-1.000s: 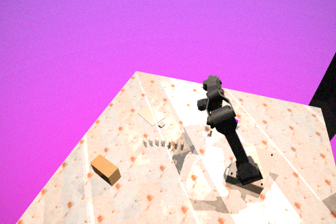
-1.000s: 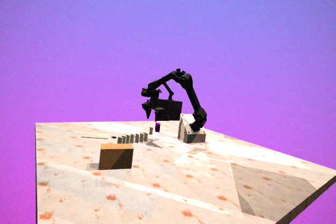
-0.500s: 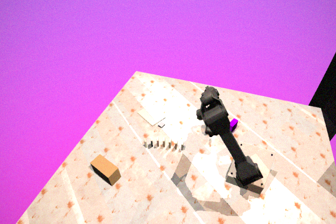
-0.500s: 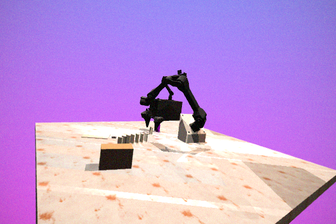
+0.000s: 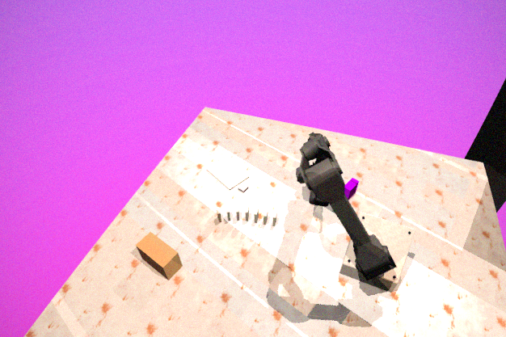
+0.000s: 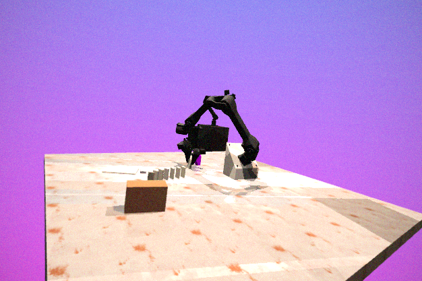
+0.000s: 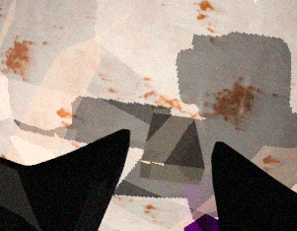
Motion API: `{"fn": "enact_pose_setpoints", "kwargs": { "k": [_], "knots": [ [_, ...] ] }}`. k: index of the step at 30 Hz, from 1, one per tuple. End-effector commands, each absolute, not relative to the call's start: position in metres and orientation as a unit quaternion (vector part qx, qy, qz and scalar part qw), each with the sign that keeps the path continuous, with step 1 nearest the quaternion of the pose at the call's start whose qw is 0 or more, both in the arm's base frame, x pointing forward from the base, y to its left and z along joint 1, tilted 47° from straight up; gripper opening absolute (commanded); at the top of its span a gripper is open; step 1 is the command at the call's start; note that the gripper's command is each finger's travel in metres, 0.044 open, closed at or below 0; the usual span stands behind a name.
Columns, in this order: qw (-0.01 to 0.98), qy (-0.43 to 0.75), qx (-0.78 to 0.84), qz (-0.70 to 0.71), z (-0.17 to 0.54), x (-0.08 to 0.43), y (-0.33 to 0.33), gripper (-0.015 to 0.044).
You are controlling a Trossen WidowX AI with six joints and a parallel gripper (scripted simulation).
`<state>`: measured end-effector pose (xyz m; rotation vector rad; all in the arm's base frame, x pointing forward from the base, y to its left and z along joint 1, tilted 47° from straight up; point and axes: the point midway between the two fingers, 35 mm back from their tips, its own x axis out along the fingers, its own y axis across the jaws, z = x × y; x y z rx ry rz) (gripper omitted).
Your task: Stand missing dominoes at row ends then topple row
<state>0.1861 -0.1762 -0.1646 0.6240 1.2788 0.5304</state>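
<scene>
1. Black two-fingered claw (image 5: pixel 318 199) (image 6: pixel 191 162) (image 7: pixel 172 143): released, partly spread, with a thin grey upright domino (image 7: pixel 174 148) between its fingers, gaps showing either side.
2. Orange-brown rectangular block (image 5: pixel 159 248) (image 6: pixel 145 197): far left in the top view, eight o'clock from the claw.
3. Pale flat square panel (image 5: pixel 229 177) (image 6: pixel 121 170): ten o'clock.
4. Seven slim grey dominoes (image 5: pixel 246 216) (image 6: pixel 166 173): standing in a row, nearly nine o'clock, well apart from the claw.
5. Purple block (image 5: pixel 351 188) (image 6: pixel 198 160) (image 7: pixel 202 223): near the claw, two to three o'clock.
</scene>
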Motion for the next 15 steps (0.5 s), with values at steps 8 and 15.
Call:
{"fn": "enact_pose_setpoints", "kwargs": {
  "k": [8,15],
  "knots": [
    [0.726,0.578,0.286,0.239,-0.165,0.187,-0.176,0.0107],
    [0.726,0.58,0.284,0.238,-0.14,0.182,-0.208,0.0107]
  ]
}}
